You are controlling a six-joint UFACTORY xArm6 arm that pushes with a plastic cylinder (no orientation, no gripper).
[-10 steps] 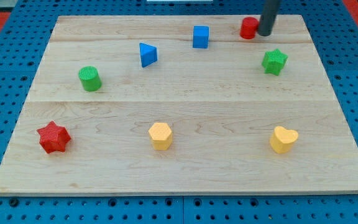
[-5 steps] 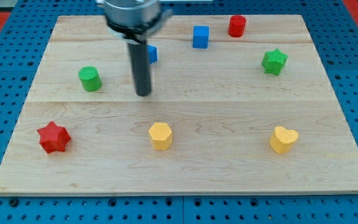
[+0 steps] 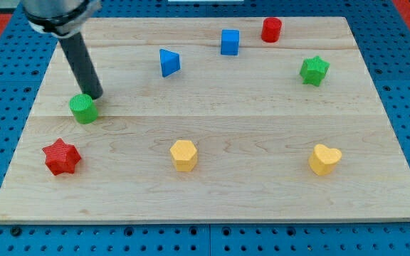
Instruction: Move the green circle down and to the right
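The green circle [image 3: 83,109] sits on the wooden board [image 3: 248,107] at the view's left, just above the red star [image 3: 62,157]. My tip [image 3: 95,95] is at the circle's upper right edge, touching it or nearly so. The dark rod rises from there toward the view's upper left.
A blue triangle [image 3: 168,62], a blue cube [image 3: 229,42] and a red cylinder [image 3: 270,30] lie along the view's top. A green star [image 3: 314,70] is at the right. A yellow hexagon [image 3: 184,155] and a yellow heart [image 3: 324,159] lie toward the bottom.
My tip swept from the view's top right across to the left. The green circle has moved down and to the left from where it stood.
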